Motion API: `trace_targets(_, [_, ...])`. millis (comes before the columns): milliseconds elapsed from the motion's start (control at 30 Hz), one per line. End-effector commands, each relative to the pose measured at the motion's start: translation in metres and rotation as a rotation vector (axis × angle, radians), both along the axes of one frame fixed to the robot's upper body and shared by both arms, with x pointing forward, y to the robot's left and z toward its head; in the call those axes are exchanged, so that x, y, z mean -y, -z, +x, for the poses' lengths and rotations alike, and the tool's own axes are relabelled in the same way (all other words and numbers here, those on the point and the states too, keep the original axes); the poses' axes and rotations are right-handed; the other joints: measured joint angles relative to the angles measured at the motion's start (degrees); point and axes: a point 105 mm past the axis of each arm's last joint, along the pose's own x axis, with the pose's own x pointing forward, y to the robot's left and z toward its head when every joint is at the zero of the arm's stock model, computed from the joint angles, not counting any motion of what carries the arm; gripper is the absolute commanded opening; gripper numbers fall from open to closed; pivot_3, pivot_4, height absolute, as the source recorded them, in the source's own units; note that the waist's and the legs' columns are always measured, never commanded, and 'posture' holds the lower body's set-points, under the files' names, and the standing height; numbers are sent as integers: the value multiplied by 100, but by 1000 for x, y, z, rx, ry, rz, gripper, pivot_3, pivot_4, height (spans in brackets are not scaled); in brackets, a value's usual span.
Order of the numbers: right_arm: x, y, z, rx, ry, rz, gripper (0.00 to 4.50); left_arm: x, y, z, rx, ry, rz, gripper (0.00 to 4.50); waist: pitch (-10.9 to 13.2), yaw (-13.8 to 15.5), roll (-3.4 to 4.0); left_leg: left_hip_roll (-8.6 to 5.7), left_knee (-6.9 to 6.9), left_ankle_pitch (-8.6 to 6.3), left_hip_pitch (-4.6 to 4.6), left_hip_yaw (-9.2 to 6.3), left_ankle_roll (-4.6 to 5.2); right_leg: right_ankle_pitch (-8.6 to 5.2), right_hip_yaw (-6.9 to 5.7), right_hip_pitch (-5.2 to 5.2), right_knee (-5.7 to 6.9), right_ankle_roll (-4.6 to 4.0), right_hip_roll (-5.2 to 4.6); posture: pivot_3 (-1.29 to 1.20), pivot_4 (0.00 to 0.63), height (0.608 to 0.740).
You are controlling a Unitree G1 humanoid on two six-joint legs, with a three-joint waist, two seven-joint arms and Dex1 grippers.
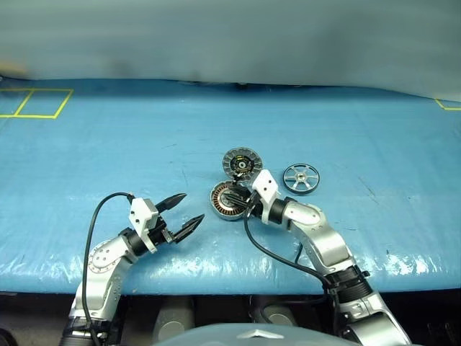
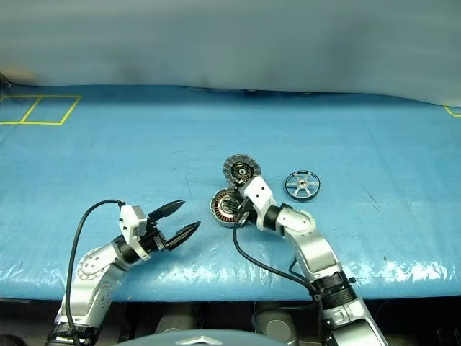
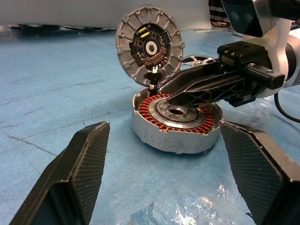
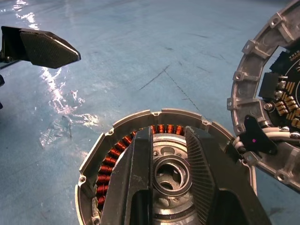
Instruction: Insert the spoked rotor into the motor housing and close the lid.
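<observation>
The motor housing [image 3: 176, 123] is sitting on the blue table [image 1: 108, 144], well back from its front edge and about mid-width, open side up — copper-orange windings ringing a silver hub. The lid [image 3: 150, 47] is standing up at the housing's far edge, joined there, inner face with its dark circuit centre showing toward the left wrist camera. The spoked rotor [image 1: 301, 178] is lying flat on the table just to the right of the lid, apart from the housing, with nothing holding it.

The right pincer [image 4: 168, 154] is reaching over the open housing, its two black fingers [image 3: 206, 89] lying low across the windings with the silver hub showing in the narrow gap between them — jaws only slightly parted, gripping nothing that can be seen. Whether the fingers are touching the housing can't be told.

The left pincer [image 1: 182, 213] is hovering above the table to the left of the housing, well apart from it, pointing toward it, jaws spread wide and empty. Yellow tape lines [image 1: 36, 101] are marking the table's far left corner.
</observation>
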Motion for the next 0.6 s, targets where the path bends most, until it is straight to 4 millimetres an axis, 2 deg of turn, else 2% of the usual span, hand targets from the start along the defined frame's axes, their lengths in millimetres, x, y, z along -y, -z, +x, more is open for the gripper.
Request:
trace_targets(33, [-4,-11,3,27,-8,39,680,2,-6,0,38,2,-5,4007,0,1,0,0,0,0,0,0,0,1,0,0,0,3,0,0,150,740])
trace_targets(600, [-5,4,10,-23,15,28,680,-3,-2,1,29,-20,24,4007,0,-2,0,0,-1,0,0,-1,0,2,-1,0,1,3,0,0,150,740])
